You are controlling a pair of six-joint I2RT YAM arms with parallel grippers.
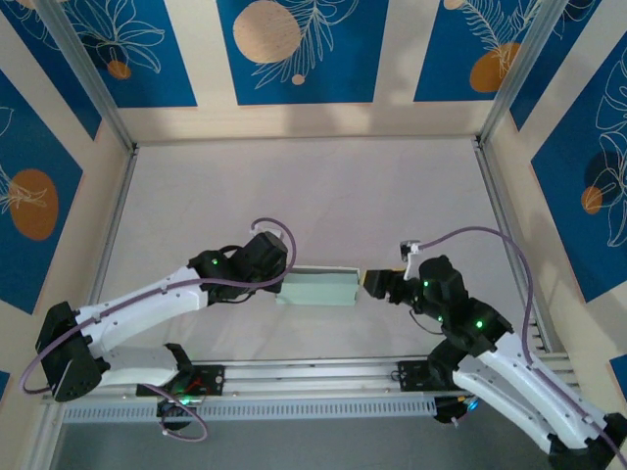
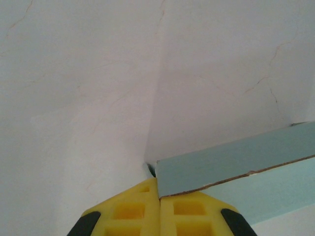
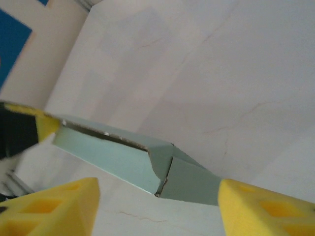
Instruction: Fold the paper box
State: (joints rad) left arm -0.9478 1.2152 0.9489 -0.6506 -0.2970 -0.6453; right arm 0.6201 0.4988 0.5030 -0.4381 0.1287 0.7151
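Overhead, two arms are flanking the paper box (image 1: 315,287) near the middle of the table's (image 1: 323,186) near edge.
Left wrist: the left gripper (image 2: 158,196) is pinching the paper box's corner, jaws closed. Right wrist: the right gripper (image 3: 157,191) is standing open around its end.

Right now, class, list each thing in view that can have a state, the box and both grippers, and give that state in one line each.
paper box: partly folded, walls raised, held up off the table between the two grippers.
left gripper: shut, pinching the paper box's end wall.
right gripper: open, fingers spread either side of the box's other end, not gripping it.
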